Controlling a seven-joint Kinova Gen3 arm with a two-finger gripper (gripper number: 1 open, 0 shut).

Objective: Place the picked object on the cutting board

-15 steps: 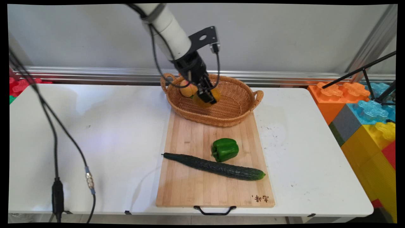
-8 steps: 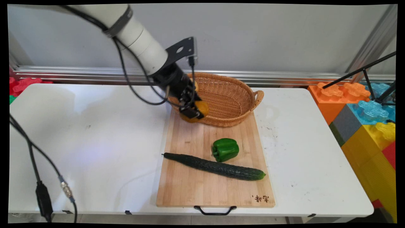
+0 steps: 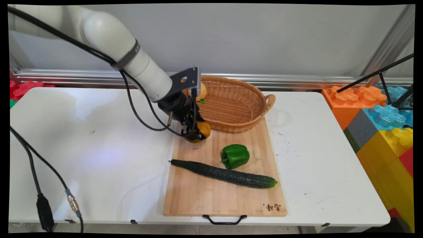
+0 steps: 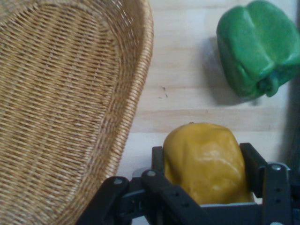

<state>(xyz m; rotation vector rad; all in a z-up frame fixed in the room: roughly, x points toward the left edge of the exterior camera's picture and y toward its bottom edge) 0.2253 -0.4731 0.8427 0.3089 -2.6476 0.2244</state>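
Glossy yellow bell pepper is clamped between black gripper fingers, held low over pale wooden cutting board, beside oval wicker basket; green pepper nearby.

Wicker basket set at far end of wooden board on white bench. Green pepper and cucumber seen on board, just beside each other. Coloured blocks stacked at right.
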